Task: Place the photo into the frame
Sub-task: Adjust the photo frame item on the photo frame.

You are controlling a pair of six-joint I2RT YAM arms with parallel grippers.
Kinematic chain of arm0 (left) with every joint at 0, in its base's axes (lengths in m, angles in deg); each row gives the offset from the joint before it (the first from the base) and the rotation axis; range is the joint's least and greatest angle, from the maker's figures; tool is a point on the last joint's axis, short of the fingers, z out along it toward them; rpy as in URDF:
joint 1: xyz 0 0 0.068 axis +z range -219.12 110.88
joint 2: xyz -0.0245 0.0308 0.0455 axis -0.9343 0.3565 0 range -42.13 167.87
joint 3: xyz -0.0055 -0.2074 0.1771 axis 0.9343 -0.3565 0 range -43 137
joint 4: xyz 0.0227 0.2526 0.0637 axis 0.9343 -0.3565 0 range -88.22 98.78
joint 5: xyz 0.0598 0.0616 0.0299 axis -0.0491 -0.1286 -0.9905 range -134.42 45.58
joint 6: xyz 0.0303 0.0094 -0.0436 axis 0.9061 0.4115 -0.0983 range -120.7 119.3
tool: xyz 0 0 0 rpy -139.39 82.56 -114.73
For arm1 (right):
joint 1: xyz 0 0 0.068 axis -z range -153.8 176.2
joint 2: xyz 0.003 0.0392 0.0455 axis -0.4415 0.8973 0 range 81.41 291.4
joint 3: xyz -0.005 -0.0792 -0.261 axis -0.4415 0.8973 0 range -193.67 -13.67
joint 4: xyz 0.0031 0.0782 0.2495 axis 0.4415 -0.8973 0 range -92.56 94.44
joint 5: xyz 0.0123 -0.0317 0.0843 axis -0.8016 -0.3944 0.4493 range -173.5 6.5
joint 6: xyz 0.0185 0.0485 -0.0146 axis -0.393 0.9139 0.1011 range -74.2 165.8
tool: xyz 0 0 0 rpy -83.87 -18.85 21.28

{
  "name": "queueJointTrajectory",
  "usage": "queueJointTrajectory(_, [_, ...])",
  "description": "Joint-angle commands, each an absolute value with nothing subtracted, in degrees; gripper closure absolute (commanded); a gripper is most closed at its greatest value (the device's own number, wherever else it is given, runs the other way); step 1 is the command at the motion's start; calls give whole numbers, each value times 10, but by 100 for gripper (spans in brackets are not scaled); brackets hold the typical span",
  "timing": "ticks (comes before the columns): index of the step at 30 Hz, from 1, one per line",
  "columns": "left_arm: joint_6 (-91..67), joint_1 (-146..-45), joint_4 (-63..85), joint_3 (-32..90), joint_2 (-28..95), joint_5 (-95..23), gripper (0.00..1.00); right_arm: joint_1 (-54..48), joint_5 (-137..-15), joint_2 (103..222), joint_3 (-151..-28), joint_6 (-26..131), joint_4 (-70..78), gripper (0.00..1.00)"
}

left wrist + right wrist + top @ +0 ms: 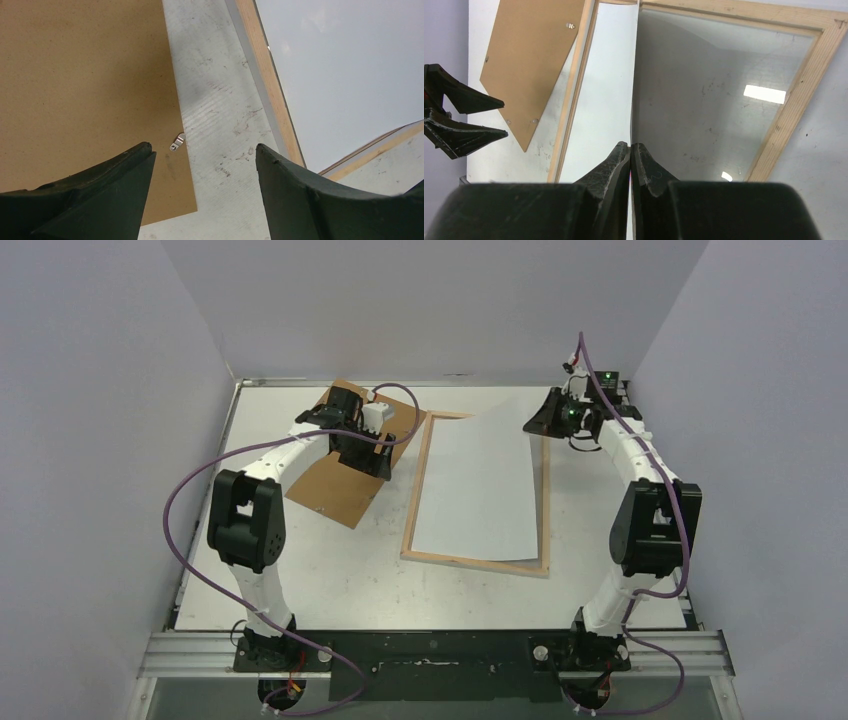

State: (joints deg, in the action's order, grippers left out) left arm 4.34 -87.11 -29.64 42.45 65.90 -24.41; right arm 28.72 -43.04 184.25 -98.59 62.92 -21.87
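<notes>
Right pincer (pixel 630 146) pinches the photo (pixel 480 485) at its lifted 1 o'clock corner; sheet lies 12-to-6 over the frame (pixel 475 562), trailing toward 7; left pincer (pixel 204 150) spread, at 9

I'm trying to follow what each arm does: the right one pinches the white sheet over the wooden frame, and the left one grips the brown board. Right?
Not quite. The left gripper is open and grips nothing; it hangs above the brown board at its edge, as the left wrist view shows. The right gripper does pinch the photo over the frame.
</notes>
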Motion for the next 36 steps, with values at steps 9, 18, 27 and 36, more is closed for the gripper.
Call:
queueJointTrajectory(9, [44, -868, -292, 432, 634, -230, 28, 267, -446, 1848, -972, 636, -193, 95])
queueJointTrajectory(18, [43, -868, -291, 431, 635, -228, 28, 266, -485, 1843, -959, 639, -194, 85])
queueJointTrajectory(27, [45, -868, -295, 436, 635, -226, 28, 253, -627, 1838, -970, 623, -270, 28])
queueJointTrajectory(36, [45, -867, -304, 444, 635, -231, 24, 242, -789, 1810, -986, 633, -308, 20])
